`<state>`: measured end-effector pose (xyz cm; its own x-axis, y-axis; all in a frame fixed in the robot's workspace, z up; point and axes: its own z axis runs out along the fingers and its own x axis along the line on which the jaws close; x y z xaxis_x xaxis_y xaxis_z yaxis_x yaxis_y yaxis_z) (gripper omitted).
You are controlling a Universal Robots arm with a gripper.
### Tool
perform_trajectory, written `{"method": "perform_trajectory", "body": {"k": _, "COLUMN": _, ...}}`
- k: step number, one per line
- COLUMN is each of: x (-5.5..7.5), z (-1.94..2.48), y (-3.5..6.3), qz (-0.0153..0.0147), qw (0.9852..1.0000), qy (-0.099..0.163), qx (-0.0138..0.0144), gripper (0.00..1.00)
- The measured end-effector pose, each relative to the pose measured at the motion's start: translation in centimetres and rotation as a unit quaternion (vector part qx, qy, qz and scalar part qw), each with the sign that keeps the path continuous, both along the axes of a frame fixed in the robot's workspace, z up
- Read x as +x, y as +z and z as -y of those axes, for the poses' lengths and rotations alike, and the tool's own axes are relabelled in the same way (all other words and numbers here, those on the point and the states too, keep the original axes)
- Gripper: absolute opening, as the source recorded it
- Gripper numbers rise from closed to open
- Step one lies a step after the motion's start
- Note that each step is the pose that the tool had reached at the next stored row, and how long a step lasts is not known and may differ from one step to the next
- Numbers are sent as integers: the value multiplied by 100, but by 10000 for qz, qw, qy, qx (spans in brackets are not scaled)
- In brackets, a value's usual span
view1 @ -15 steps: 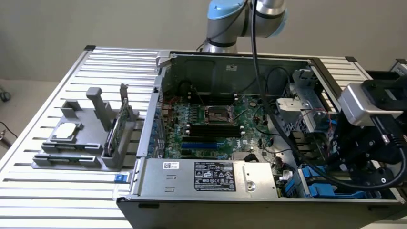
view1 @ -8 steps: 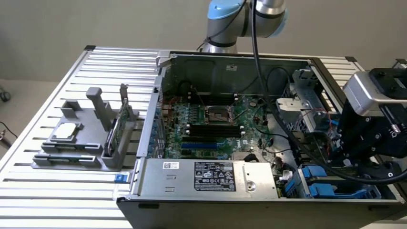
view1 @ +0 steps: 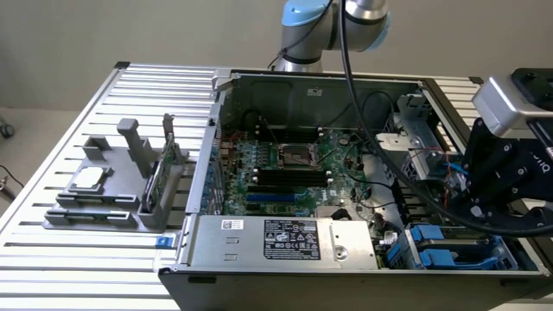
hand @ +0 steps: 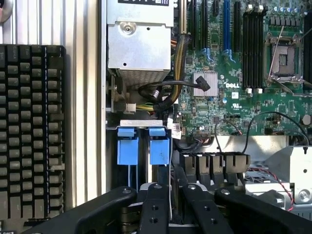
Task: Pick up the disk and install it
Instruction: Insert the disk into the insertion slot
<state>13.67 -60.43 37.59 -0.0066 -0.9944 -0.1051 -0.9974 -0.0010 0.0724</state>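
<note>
The disk stands on edge in the drive bay at the case's corner on the exterior view's right. Its blue carrier tab (hand: 159,146) (view1: 425,234) faces the power supply, and its thin silver edge runs back between my fingers. My gripper (hand: 170,195) (view1: 471,210) hangs over the bay, with the black fingers (hand: 153,204) drawn close on either side of that edge, shut on the disk. A second blue-tabbed carrier (hand: 126,146) sits in the neighbouring slot, nearer the case's outer wall.
The silver power supply (view1: 276,241) and its cable bundle (hand: 156,92) lie just beyond the bay. The motherboard (view1: 285,162) lines the case floor. On the exterior view's left, a grey holder (view1: 95,217) carries a square silver chip (view1: 90,178) and a green card (view1: 155,175). A black keyboard (hand: 29,131) lies outside the case.
</note>
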Motion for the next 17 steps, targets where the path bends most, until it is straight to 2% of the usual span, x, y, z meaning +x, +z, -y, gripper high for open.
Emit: {"method": "perform_trajectory", "body": {"k": 17, "x": -24, "z": -10, "y": 18, "qz": 1, "qw": 10000, "qy": 1, "qx": -3, "gripper": 20}}
